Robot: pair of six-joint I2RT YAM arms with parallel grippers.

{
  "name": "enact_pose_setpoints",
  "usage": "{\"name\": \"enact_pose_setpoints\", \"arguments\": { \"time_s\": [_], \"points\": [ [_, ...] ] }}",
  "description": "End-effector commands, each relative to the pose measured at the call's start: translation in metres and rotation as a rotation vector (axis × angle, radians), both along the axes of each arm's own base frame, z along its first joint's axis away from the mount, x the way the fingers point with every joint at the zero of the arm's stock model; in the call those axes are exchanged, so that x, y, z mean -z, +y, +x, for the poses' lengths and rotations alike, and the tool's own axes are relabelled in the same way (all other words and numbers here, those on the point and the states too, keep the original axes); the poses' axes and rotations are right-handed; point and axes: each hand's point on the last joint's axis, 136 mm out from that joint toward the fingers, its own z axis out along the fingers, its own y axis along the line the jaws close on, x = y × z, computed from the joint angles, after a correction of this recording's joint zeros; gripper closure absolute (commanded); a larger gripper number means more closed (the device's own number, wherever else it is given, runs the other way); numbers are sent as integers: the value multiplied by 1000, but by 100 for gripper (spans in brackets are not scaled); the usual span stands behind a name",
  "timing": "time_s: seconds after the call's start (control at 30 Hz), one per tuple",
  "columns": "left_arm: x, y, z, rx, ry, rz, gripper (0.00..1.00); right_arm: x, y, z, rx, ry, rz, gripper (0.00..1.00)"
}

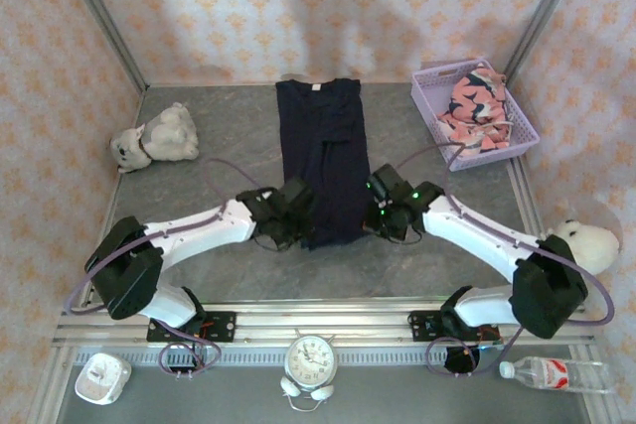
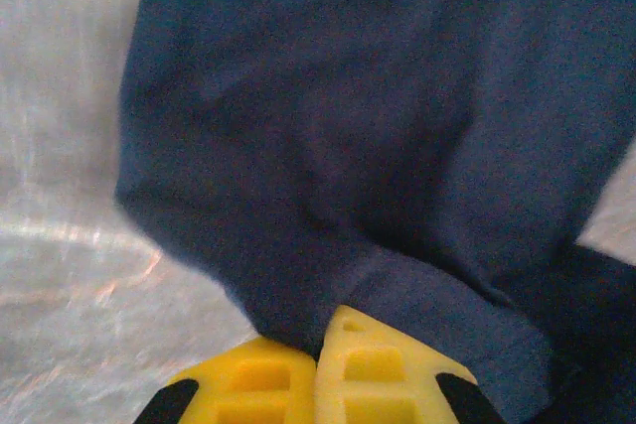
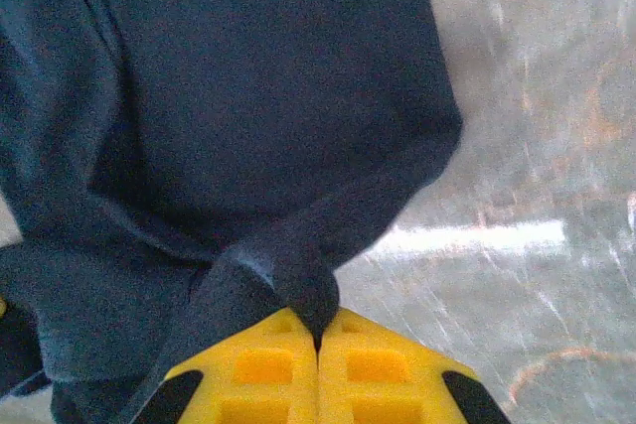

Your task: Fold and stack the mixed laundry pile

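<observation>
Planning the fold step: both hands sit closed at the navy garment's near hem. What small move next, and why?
Probably raise both together slightly. The left hand and right hand each pinch a near corner of the navy garment, lying flat, collar at the far end; the hem must clear the table.

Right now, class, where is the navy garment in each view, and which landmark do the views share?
Top external: navy garment spread flat mid-picture.
Left wrist: upper right, hem clamped in left pincer.
Right wrist: upper left, corner clamped in right pincer.
Shared landmark: the grey tabletop beside the garment.
</observation>
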Motion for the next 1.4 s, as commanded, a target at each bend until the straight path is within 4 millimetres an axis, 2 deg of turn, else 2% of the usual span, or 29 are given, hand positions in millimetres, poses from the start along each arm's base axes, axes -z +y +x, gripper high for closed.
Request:
{"name": "enact_pose_setpoints", "arguments": {
  "time_s": [0.0, 0.13, 0.23, 0.4, 0.43, 0.47, 0.5, 0.53, 0.57, 0.63, 0.73, 0.93, 1.0, 1.07, 1.13, 1.17, 1.2, 1.27, 1.37],
  "points": [
    [-24, 15, 38, -27, -79, 35, 100, -13, -1, 39, 5, -50, -13, 100],
    [-39, 29, 88, -89, -111, 26, 100, -29, 10, 93, 10, -77, 3, 100],
    [-40, 41, 127, -137, -115, 9, 100, -35, 10, 136, 40, -89, 0, 100],
    [-40, 55, 195, -147, -110, 20, 100, -32, 12, 212, 113, -99, 53, 100],
    [-29, 59, 209, -148, -91, 42, 100, -26, 12, 229, 127, -95, 54, 100],
    [-26, 62, 223, -146, -84, 49, 93, -30, 13, 246, 139, -111, 59, 92],
    [-21, 65, 234, -148, -68, 53, 79, -29, 13, 259, 148, -119, 57, 78],
    [-16, 70, 244, -158, -44, 56, 49, -31, 16, 273, 149, -136, 72, 59],
    [-16, 73, 251, -165, -31, 56, 29, -33, 18, 283, 149, -148, 82, 48],
    [-17, 78, 259, -168, -27, 64, 19, -42, 19, 293, 142, -174, 72, 44],
    [-23, 82, 255, -158, -38, 85, 17, -47, 14, 284, 131, -184, 57, 41],
    [-34, 74, 212, -130, -80, 58, 22, -37, 18, 229, 78, -144, 64, 46],
    [-36, 65, 198, -114, -98, 44, 29, -29, 22, 211, 57, -110, 68, 49],
    [-35, 54, 186, -100, -115, 30, 46, -14, 27, 197, 45, -69, 79, 53],
    [-22, 47, 181, -88, -112, 30, 64, 0, 28, 189, 52, -35, 89, 58],
    [-16, 43, 180, -76, -111, 26, 81, 7, 29, 187, 57, -19, 94, 61],
    [-7, 40, 181, -65, -108, 26, 91, 14, 29, 186, 59, -12, 92, 65],
    [19, 40, 182, -52, -87, 59, 93, 33, 21, 186, 76, 5, 43, 72],
    [50, 46, 179, -39, -26, 115, 93, 54, 13, 185, 81, 44, -9, 73]
  ]
}}
